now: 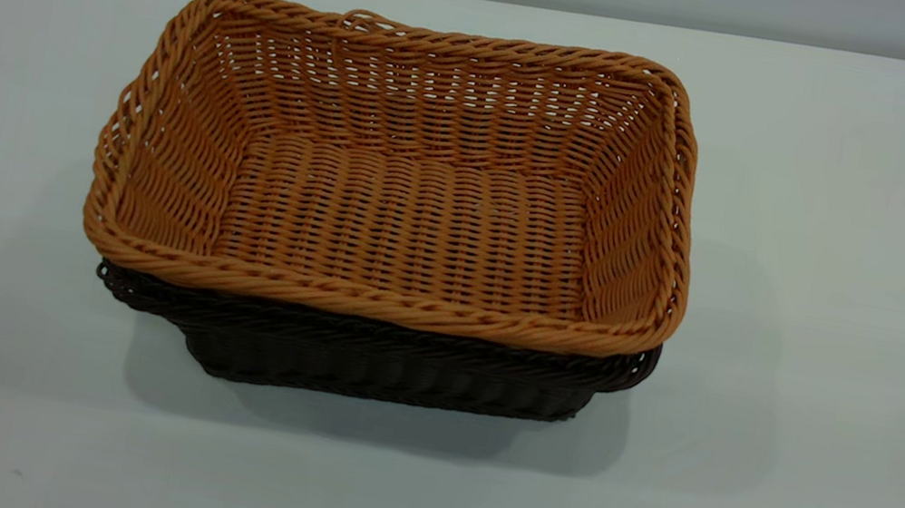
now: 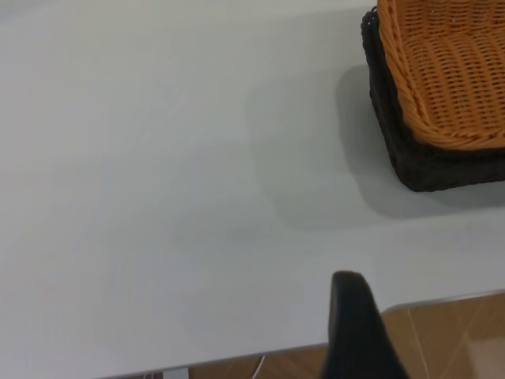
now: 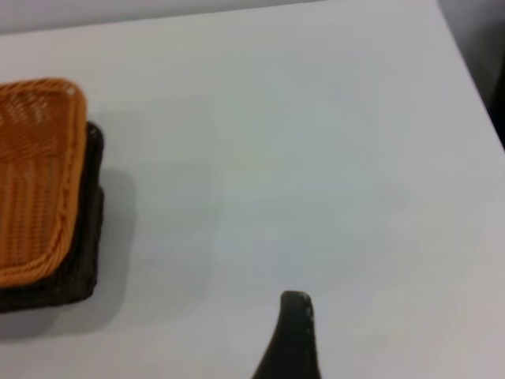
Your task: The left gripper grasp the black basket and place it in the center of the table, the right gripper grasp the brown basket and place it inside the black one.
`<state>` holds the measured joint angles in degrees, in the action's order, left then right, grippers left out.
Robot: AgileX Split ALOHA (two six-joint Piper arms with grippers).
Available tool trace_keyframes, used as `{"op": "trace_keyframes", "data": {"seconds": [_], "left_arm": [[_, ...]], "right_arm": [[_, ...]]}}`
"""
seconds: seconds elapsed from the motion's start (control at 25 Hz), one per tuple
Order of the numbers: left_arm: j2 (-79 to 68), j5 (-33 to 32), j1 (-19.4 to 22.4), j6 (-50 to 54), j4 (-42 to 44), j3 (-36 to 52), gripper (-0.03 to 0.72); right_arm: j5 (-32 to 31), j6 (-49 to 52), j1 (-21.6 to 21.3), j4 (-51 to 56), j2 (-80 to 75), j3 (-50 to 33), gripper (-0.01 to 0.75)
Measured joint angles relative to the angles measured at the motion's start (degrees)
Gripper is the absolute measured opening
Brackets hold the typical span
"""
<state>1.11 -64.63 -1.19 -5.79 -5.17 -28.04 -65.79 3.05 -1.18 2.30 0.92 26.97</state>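
Brown basket [image 1: 408, 219] sits nested in the black basket [image 1: 379, 361] mid-bench [image 1: 855, 266]; only wrist views show each claw, one fingertip apiece [image 2: 355, 324] [image 3: 293, 335], spread untellable.

Orange-tan woven brown basket [image 1: 412, 220], dark brown-black woven black basket [image 1: 379, 366], white table [image 1: 847, 311]

We record even, diffuse overhead light; the white counter [image 1: 840, 356] reads bright with a faint cool cast and no hard glare. Soft double shadows spread around the black basket [image 1: 379, 366], widest to either side and toward the near edge in the exterior view. The brown basket [image 1: 412, 220] weave is crisp there. Both wrist views are softer: the weave smears, most in the right wrist view, and the dark finger [image 2: 357, 332] at each frame edge is out of focus.
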Motion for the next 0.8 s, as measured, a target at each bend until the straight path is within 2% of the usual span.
{"op": "trace_keyframes", "data": {"seconds": [0.8], "left_arm": [[0.0,0.0,0.0,0.0,0.0,0.0,0.400]], "right_arm": [[0.1,1.8,0.0,-1.1,0.0,0.0,0.591]]}}
